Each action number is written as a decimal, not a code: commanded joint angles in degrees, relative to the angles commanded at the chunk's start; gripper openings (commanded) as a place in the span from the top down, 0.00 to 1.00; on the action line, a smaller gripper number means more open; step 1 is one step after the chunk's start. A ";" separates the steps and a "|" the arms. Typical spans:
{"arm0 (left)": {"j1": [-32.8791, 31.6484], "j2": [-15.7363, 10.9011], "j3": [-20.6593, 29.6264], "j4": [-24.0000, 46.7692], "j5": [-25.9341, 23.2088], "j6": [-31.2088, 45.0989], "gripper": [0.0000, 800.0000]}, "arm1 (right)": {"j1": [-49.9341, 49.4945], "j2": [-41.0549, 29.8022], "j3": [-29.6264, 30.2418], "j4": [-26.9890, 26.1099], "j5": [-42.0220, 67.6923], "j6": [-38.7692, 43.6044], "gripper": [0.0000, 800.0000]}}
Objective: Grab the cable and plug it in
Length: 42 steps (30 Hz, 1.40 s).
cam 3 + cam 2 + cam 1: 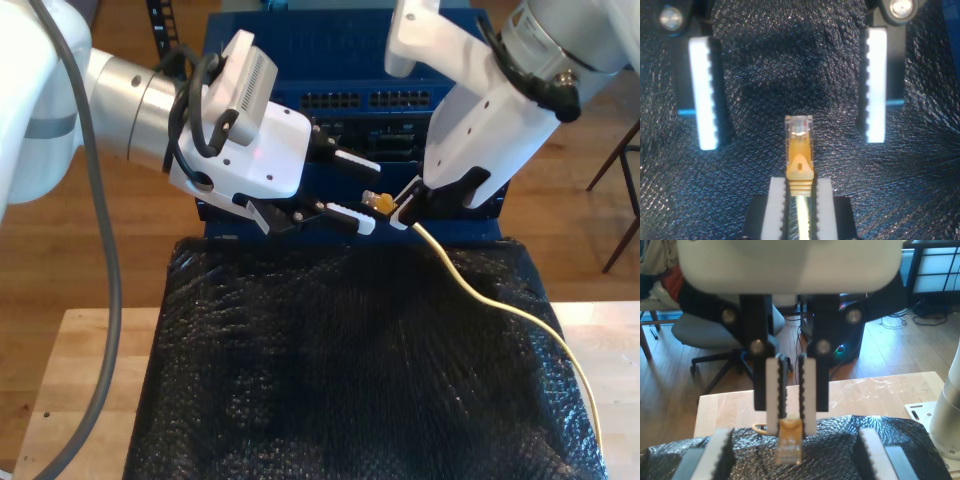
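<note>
The yellow cable (500, 305) runs from the exterior view's right edge up to my second gripper (405, 215), which is shut on it just behind the plug. The clear-yellowish plug (799, 137) sticks out past the shut fingertips (777, 187). My first gripper (370, 197) faces it from the exterior view's left. It is open, with a white serrated pad on either side of the plug and not touching it. The first wrist view has the plug (790, 445) hanging from my second gripper (791, 429) between my first gripper's spread pads (720, 450).
A blue network unit with rows of ports (400, 100) stands just behind both grippers. Black bubble-wrap sheet (330, 370) covers the wooden table (80, 380). An office chair (705, 332) stands beyond the table, and a white arm base (950, 410) stands on it.
</note>
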 joint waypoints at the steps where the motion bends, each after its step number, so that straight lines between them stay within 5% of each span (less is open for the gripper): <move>1: 0.00 0.00 0.00 0.00 0.00 0.00 0.31 | 0.00 0.18 0.00 0.00 0.00 0.00 0.99; 13: 0.00 0.00 0.00 0.09 0.09 0.00 0.35 | 0.00 0.62 -0.97 0.00 0.26 0.00 0.99; 27: 0.09 0.00 1.32 -0.18 -0.44 0.18 0.57 | 0.00 0.53 -0.79 0.09 0.97 0.00 0.99; 42: 0.09 0.00 1.32 -0.26 0.00 0.44 0.57 | 0.00 0.53 -0.44 0.09 0.97 0.00 0.99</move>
